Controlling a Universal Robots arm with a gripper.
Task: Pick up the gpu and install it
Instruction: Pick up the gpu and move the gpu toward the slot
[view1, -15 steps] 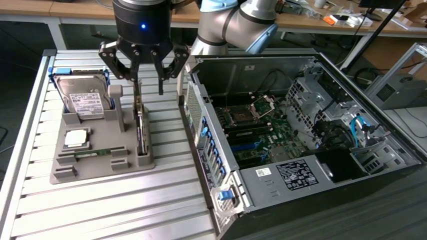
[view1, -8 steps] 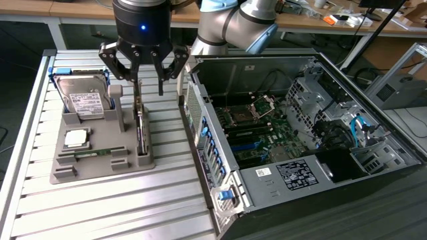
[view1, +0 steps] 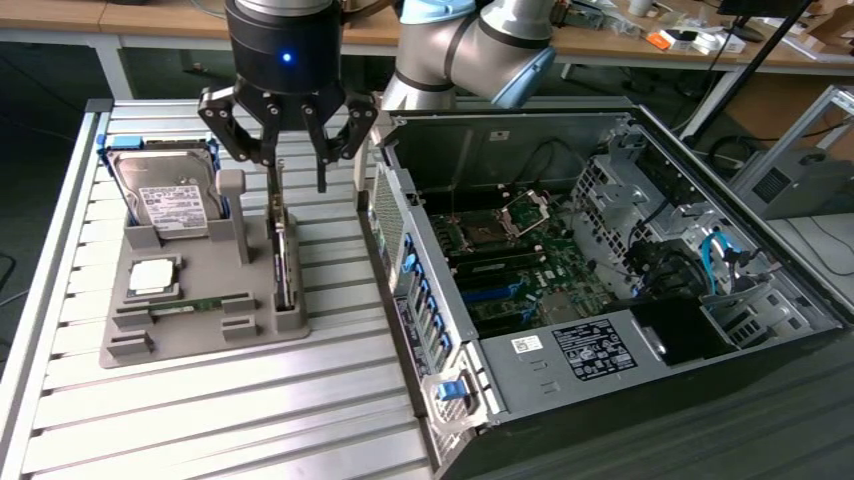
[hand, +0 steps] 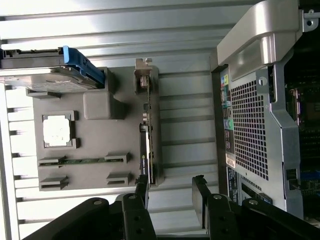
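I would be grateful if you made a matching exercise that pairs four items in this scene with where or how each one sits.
Items:
1. gpu
2. hard drive
3. gripper
4. computer case

States:
A. side open, on the exterior view's right
B. open, above the grey holder
C. standing on edge in the grey holder
D. propped up, white label showing

Pairs: 1-C; 2-D; 3-B; 4-A

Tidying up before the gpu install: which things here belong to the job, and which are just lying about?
Job: gpu standing edge-on in the grey holder; open gripper above it; open computer case.
Lying about: hard drive; processor chip; memory stick.
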